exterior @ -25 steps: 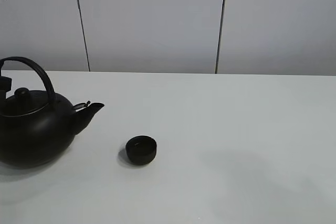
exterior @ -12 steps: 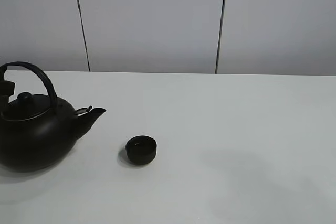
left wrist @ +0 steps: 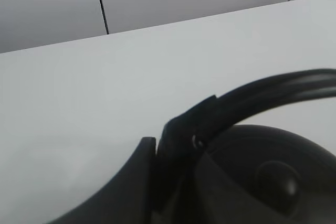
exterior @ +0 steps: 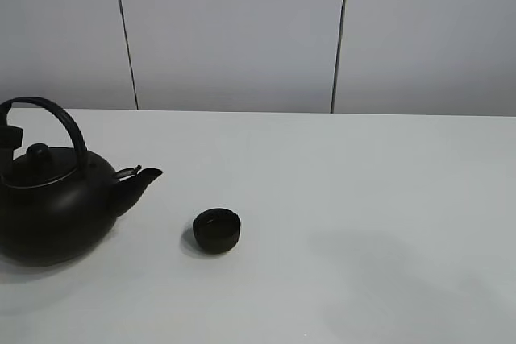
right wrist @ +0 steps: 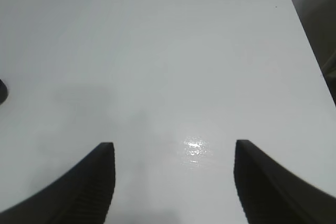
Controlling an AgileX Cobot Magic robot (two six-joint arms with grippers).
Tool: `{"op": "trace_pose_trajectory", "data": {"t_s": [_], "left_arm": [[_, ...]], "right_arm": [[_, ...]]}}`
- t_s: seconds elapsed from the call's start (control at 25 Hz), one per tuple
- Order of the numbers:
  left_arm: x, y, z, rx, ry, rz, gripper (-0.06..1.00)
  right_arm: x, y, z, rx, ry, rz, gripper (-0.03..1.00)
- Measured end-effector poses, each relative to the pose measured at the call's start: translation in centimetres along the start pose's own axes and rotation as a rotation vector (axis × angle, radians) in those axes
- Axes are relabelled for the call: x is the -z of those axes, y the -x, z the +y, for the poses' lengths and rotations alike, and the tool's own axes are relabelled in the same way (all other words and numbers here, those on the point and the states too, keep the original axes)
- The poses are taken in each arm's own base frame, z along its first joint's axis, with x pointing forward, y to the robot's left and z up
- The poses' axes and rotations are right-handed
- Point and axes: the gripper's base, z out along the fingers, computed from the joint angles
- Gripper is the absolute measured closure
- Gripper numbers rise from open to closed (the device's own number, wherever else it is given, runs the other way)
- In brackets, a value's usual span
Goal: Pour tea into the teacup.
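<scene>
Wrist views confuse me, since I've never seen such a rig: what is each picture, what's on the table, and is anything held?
This is a two-armed robot. The high camera looks down on a white table with a black teapot at the left and a small teacup near its spout, not touching. The left wrist camera rides on the left gripper, which looks clamped on the teapot's arched handle. The right wrist camera shows the right gripper, fingers apart, holding nothing, above the table.

White table (exterior: 387,191), pale grey panelled wall (exterior: 234,30), dark seams
</scene>
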Motion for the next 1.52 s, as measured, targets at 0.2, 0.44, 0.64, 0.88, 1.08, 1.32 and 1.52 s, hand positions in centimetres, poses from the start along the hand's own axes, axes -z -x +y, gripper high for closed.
{"op": "trace_pose_trajectory", "data": {"t_s": [0.2,0.44,0.64,0.88,1.08,1.32,1.52], "left_arm": [[0.00,-0.19,-0.22,-0.011,-0.024,0.021,0.83],[0.01,-0.28,-0.32,-0.019,-0.036,0.031,0.83],[0.01,-0.31,-0.27,-0.013,-0.030,0.033,0.83],[0.01,-0.31,-0.31,-0.012,-0.034,0.034,0.83],[0.01,-0.32,-0.39,-0.024,-0.043,0.034,0.83],[0.02,-0.34,-0.40,-0.035,-0.044,0.036,0.83],[0.12,-0.49,-0.45,-0.033,-0.044,0.045,0.83]], "right_arm": [[0.00,0.00,0.00,0.000,0.000,0.000,0.52],[0.00,0.00,0.00,0.000,0.000,0.000,0.52],[0.00,0.00,0.00,0.000,0.000,0.000,0.52],[0.00,0.00,0.00,0.000,0.000,0.000,0.52],[0.00,0.00,0.00,0.000,0.000,0.000,0.52],[0.00,0.00,0.00,0.000,0.000,0.000,0.52],[0.00,0.00,0.00,0.000,0.000,0.000,0.52]]}}
